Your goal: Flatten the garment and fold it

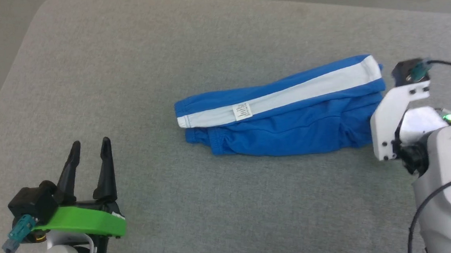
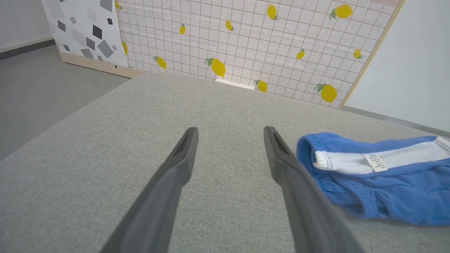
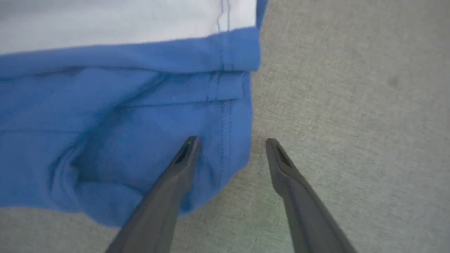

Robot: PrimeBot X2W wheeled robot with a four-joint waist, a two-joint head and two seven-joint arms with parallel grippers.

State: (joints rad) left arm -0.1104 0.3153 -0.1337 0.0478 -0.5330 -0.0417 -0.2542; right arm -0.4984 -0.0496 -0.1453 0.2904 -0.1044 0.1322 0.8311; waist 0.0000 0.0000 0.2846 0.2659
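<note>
Staged test room: lemon-print backdrop panel (image 2: 246,42), grey table (image 2: 105,158).

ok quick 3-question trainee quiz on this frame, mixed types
1. True or false: the left gripper is shut on the shorts.
2. The right gripper, jaws open, is at the shorts': A) hemmed end B) waistband end C) middle.
3. Fill in: the small label lies on the ___ stripe.
Key: 1 false; 2 A; 3 white.
</note>
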